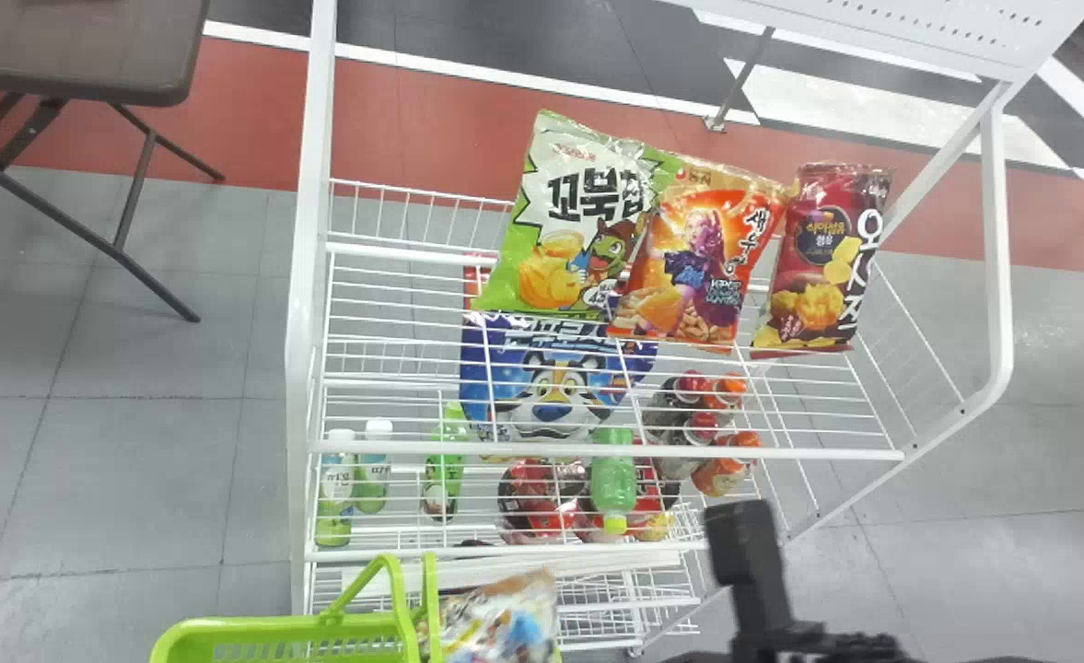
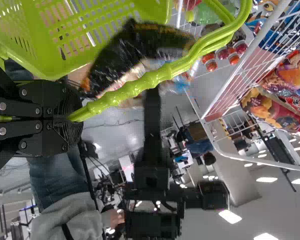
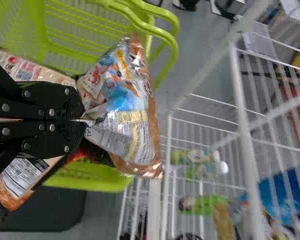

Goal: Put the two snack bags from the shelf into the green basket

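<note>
R hand [image 1: 772,640] pinches a blue, silver & brown snack bag [image 1: 505,622] next to the green basket [image 1: 228,629]; more bag packaging [image 3: 20,182] sits behind the fingers, can't tell if same bag. L hand [image 2: 72,118] grips the basket's handle [image 2: 135,90]. 3 other snack bags [image 1: 569,230] on wire shelf [image 1: 818,453].

Ceiling lamps [image 2: 230,216] light the scene brightly; glare glints off the near snack bag [image 3: 130,130], which motion smears in the left wrist view.
</note>
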Robot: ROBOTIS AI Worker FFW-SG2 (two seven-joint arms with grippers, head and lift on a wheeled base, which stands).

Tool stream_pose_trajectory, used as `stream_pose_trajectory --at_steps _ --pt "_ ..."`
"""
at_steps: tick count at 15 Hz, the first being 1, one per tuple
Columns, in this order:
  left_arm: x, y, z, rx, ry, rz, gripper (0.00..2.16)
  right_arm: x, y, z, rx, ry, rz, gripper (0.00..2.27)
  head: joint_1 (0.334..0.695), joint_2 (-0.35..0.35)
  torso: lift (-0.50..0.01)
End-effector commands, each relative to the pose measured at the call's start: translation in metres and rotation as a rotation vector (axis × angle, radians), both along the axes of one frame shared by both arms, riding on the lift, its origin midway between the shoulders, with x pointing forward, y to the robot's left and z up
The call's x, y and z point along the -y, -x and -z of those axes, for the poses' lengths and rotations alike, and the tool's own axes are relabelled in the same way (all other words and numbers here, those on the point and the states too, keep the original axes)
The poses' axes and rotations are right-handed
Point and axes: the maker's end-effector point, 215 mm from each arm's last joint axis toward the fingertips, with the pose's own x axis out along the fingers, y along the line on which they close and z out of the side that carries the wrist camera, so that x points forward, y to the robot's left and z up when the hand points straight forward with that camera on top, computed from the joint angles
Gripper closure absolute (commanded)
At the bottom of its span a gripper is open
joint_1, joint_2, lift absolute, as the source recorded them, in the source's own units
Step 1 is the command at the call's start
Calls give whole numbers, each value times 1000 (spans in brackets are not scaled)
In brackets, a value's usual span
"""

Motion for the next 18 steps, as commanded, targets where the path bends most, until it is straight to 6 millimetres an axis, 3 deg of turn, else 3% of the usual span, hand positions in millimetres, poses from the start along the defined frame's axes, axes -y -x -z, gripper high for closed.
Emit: stream_pose_trajectory --at_steps 1,5,6,7,8,12,18 --pt "1 2 -2 0 0 5 2132 -30 24 20 -80 -6 -73 2219 695 -350 -6" --pt "5 5 -3 -1 -3 18 2132 -69 32 44 -124 3 -168 2196 695 -350 -6" --pt "5 5 -3 -1 -3 18 2132 -74 30 48 -130 1 -179 2010 695 -350 -6" --pt "5 5 -2 -1 -5 18 2132 -76 26 48 -127 -3 -183 1170 695 -350 -6" --pt "4 5 -2 -1 -6 17 2132 -75 24 47 -123 -1 -181 26 695 -350 -6" --pt "3 4 -1 0 -8 14 2128 -53 5 29 -62 13 -132 36 695 -350 -6" --pt "3 3 -1 -2 -2 17 2128 20 -31 -6 34 41 41 90 695 -350 -6"
